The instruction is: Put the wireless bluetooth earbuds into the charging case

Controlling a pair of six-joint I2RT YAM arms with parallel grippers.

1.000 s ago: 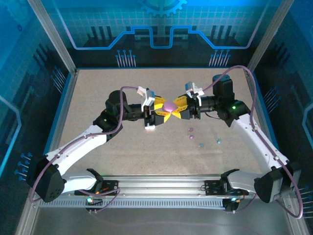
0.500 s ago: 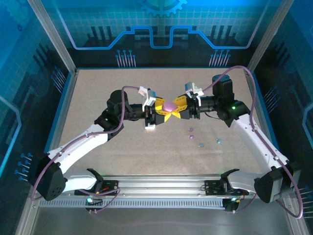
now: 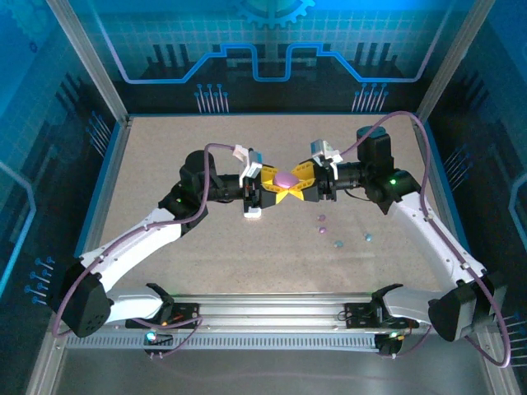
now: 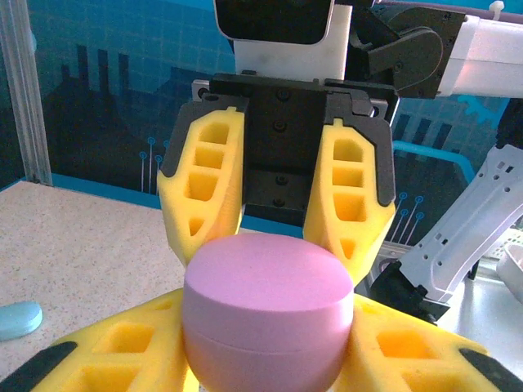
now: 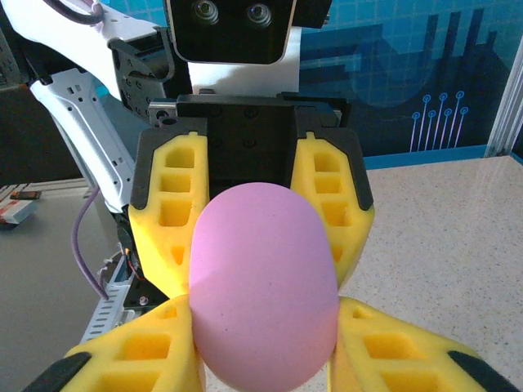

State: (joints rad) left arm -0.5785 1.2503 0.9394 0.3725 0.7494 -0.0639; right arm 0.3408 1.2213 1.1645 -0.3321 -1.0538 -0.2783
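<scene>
Case clamped from both sides, earbuds loose on the table.

You have the pink charging case (image 3: 286, 178) held at mid-table (image 3: 165, 156) with its lid closed. Your left gripper (image 3: 274, 188) pinches it from one side and your right gripper (image 3: 296, 184) pinches it from the other, their yellow fingers (image 4: 122, 359) pressed against its rounded walls. Your earbuds (image 3: 322, 232) lie scattered on the surface on the right arm's side of the case, nearer the arm bases and apart from both grippers: two purple ones, then two bluish ones further right. A light-blue case (image 4: 18, 318) rests on the table, seen at the left edge of your left wrist view.
</scene>
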